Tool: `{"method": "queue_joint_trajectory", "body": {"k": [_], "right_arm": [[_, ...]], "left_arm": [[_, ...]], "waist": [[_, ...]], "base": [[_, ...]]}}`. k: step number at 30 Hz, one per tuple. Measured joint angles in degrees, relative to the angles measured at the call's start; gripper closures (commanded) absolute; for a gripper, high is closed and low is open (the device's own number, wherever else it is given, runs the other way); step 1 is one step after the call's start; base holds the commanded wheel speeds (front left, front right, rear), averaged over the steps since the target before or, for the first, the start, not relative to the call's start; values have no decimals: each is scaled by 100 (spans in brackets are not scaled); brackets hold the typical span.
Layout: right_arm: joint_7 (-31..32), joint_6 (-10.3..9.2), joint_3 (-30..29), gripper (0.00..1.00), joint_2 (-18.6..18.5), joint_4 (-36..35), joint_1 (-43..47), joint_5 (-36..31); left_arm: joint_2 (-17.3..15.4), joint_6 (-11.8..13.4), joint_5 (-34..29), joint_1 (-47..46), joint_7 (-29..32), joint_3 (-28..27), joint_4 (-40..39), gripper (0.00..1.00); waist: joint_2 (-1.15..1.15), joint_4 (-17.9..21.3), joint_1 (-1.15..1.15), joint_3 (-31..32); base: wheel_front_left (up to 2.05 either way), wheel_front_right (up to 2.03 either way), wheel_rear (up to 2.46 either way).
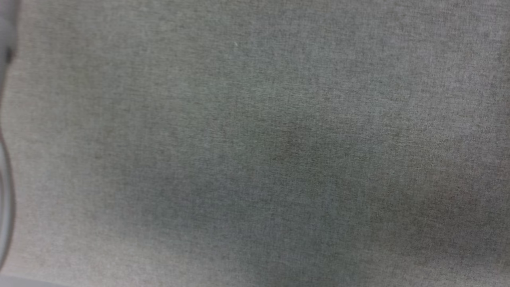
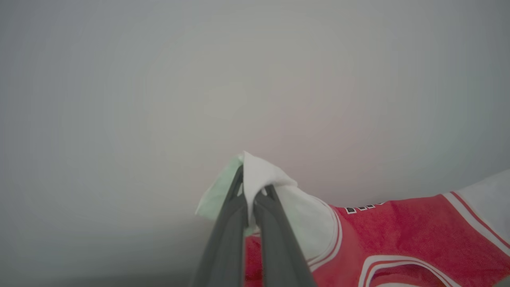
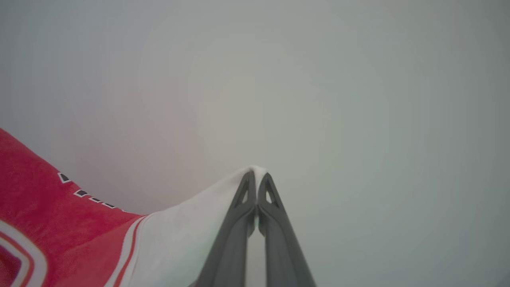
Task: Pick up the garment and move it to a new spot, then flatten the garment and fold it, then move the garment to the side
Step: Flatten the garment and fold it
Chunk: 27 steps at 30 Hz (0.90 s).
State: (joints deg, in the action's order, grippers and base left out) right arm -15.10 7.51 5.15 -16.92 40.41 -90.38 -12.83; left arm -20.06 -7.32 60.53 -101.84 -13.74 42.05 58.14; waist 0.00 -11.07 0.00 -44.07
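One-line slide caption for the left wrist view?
The left gripper, fingers shut, pinches the red garment by a white sleeve against a blank pale backdrop.

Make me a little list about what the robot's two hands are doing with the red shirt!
Shirt: garment, red with white sleeves and striped trim
Left hand: left gripper, shut, pinching a white sleeve
Right hand: right gripper, shut, pinching white cloth on the other side
Head view: blurry grey fabric surface
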Motion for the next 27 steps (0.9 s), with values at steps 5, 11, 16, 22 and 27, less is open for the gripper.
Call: {"method": "queue_joint_trajectory", "body": {"k": [5, 11, 16, 22, 27], "right_arm": [[0, 0, 292, 100, -204, 176, 509, 647], [38, 0, 497, 100, -474, 421, 1352, 1878], [575, 0, 646, 100, -772, 235, 2137, 3143], [1644, 0, 633, 100, -1102, -503, 3412, 4512], [2324, 0, 497, 100, -1266, -1070, 4397, 5022]], "left_arm": [[9, -1, 375, 575, 525, 216, -47, 100], [-108, -1, 759, 1469, 1137, 495, -253, 100], [-341, -1, 985, 2195, 1528, 678, -443, 100], [-682, -1, 1250, 3242, 1939, 845, -781, 100], [-964, 27, 1359, 3958, 2089, 950, -1140, 100]], "waist": [[0, -84, 0, 253], [0, -139, 0, 796], [0, -172, 0, 1328], [0, -178, 0, 2005], [0, -160, 0, 2457]], "base": [[0, 0, 0], [0, 0, 0], [0, 0, 0], [0, 0, 0], [0, 0, 0]]}}
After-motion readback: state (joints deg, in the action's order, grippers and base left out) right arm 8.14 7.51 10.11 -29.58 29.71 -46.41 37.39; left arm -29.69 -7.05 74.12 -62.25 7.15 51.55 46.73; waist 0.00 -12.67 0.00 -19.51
